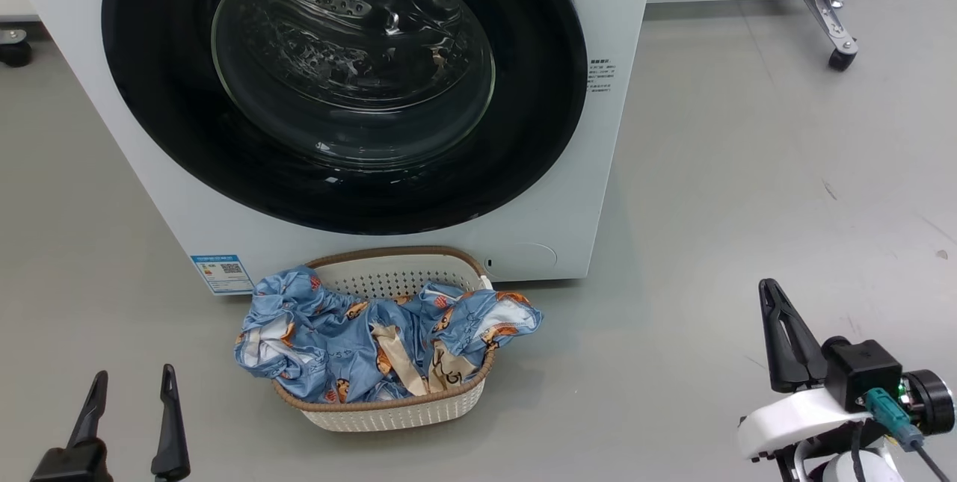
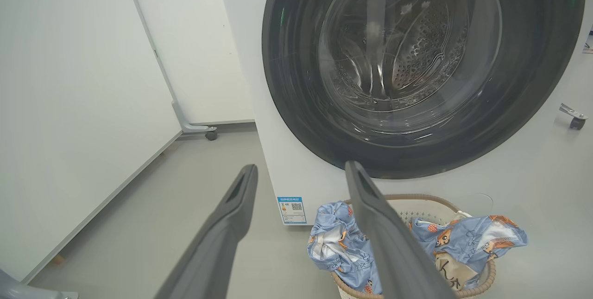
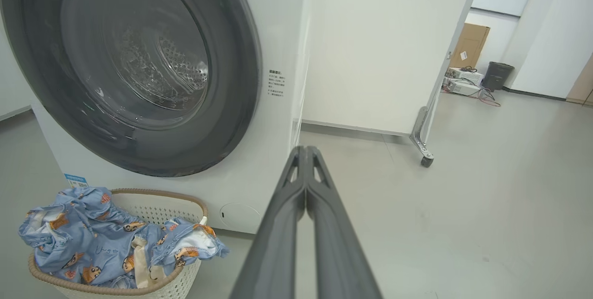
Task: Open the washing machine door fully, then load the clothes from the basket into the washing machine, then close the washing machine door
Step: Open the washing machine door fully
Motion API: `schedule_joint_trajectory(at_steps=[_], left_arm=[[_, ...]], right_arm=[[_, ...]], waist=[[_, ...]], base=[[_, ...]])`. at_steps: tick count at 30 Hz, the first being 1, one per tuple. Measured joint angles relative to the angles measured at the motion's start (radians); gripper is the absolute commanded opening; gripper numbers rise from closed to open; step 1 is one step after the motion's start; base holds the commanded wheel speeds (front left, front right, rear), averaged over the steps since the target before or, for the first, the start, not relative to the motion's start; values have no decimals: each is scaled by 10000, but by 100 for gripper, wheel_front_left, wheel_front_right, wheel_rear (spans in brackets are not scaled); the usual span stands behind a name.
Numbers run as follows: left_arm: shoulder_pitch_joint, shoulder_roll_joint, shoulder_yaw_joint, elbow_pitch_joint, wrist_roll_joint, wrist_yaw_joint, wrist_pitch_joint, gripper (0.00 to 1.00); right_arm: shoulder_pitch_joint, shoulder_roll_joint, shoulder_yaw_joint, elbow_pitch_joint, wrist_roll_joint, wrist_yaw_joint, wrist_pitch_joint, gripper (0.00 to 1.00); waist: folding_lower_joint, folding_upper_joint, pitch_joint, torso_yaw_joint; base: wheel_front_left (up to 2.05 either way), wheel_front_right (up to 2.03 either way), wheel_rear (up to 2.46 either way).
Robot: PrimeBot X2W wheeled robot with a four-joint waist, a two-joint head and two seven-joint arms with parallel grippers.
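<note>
White washing machine (image 1: 149, 190) stands with its black-rimmed door (image 1: 344, 86) shut flush. The basket (image 1: 396, 411) sits close under it, clothes (image 1: 351, 340) heaped inside and spilling over the rim, handy for loading. Bare floor lies wide on the right, likely room for the door's swing; the left gripper (image 1: 134, 371) hangs spread wide and empty, the right gripper (image 1: 768, 289) pressed together on nothing, both well short of the machine.

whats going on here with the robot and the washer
Nothing is being handled yet. The washing machine door is shut, and the clothes sit heaped in the basket on the floor in front of it. The left hand is open and the right hand shut, both empty, touching nothing.
</note>
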Motion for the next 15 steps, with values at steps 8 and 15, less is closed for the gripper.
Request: schedule_joint_trajectory(at_steps=[8, 15], left_arm=[[0, -10, -90, -10, 0, 0, 0, 100], [0, -15, -330, -46, -77, 0, 0, 100]], right_arm=[[203, 886, -1218, 71, 2284, 403, 0, 0], [179, 1022, -3269, 792, 6376, 1018, -25, 0]], waist=[[0, 0, 34, 8], [0, 0, 145, 150]], base=[[0, 0, 0], [0, 0, 0]])
